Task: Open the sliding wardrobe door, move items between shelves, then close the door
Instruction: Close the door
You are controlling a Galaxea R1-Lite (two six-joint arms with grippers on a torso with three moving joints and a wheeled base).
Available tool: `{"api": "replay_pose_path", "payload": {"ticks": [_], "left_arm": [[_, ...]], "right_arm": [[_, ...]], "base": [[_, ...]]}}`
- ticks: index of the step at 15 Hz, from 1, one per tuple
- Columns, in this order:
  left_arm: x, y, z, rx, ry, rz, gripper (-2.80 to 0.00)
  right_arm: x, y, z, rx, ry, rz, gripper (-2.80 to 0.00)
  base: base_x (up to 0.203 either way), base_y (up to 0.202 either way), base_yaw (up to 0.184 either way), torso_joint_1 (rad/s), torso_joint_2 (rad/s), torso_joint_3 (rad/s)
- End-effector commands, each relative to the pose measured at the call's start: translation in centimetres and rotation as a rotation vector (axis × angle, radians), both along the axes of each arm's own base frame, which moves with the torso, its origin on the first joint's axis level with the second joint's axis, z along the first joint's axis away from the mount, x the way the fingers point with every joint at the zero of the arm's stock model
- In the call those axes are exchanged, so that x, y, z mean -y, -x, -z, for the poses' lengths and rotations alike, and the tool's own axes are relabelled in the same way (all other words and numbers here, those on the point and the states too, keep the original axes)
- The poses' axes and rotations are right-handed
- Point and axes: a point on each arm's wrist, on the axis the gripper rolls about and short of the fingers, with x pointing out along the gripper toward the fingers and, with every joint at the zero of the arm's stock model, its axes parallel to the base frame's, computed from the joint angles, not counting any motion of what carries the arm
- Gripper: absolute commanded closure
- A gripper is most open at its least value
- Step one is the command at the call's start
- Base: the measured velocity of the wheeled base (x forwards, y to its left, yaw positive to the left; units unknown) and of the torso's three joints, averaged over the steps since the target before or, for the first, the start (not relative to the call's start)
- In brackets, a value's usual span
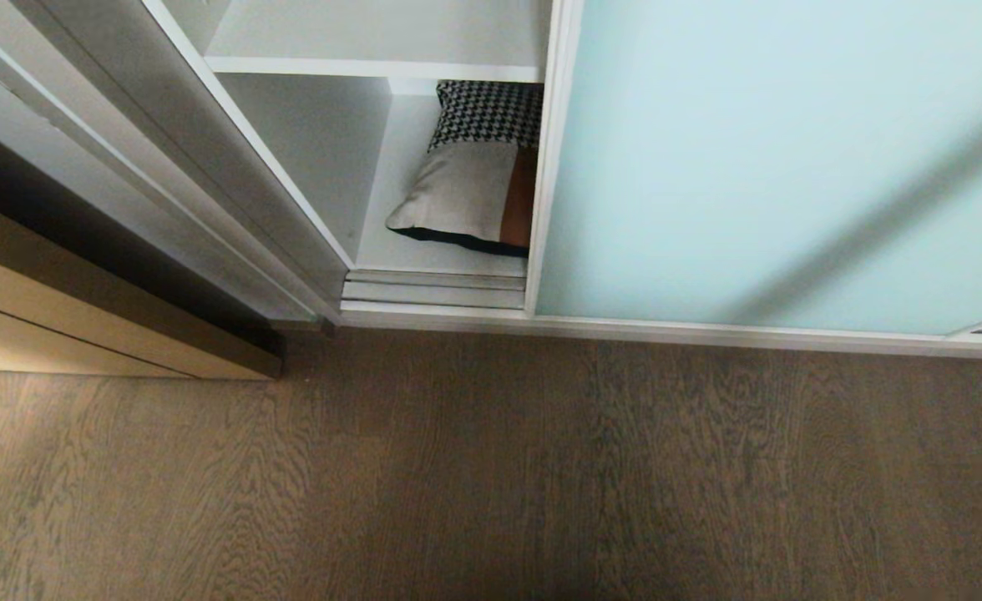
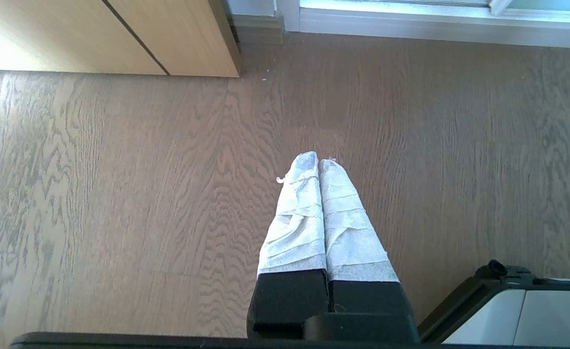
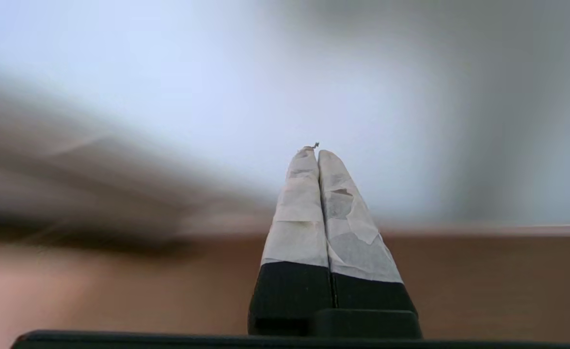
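Observation:
The frosted pale blue-green sliding wardrobe door [image 1: 775,167] stands partly slid to the right, leaving a gap at its left edge. In that gap the patchwork cushion [image 1: 474,179] leans on the wardrobe's bottom shelf [image 1: 441,255], half hidden behind the door frame. A white shelf [image 1: 374,42] spans above it. Neither arm shows in the head view. My left gripper [image 2: 318,162] hangs shut over the wood floor, holding nothing. In the right wrist view my right gripper [image 3: 314,152] is shut and empty, pointing at the pale door [image 3: 217,72] just above the floor line.
A tan wooden door [image 1: 82,317] stands open at the left, beside the wardrobe's grey side frame [image 1: 207,167]. Silver sliding tracks [image 1: 432,288] run along the wardrobe's base. Grey-brown wood-grain floor [image 1: 491,476] fills the foreground. My base's corner [image 2: 517,310] shows in the left wrist view.

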Motion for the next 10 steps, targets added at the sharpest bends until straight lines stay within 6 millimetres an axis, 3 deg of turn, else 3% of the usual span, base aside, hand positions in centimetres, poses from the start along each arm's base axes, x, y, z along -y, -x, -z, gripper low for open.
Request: {"api": "replay_pose_path", "payload": {"ticks": [1,5,7,10], "left_arm": [[0.0,0.0,0.0,-0.003,0.000,0.000,0.00],[0.0,0.0,0.0,-0.003,0.000,0.000,0.00],[0.0,0.0,0.0,-0.003,0.000,0.000,0.00],[0.0,0.0,0.0,-0.003,0.000,-0.002,0.00]], "right_arm": [[0.9,1.6,-0.1,0.034,0.034,0.370,0.00],[4.9,-1.3,-0.5,-0.003,0.055,0.986,0.00],[8.6,-2.7,-0.8,-0.002,0.056,1.210,0.00],[15.9,-3.3,-1.2,0.030,0.068,1.486,0.00]], "base": [[0.000,0.000,0.000,0.000,0.00,0.000],[0.000,0.000,0.000,0.000,0.00,0.000],[0.000,0.000,0.000,0.000,0.00,0.000],[0.000,0.000,0.000,0.000,0.00,0.000]]}}
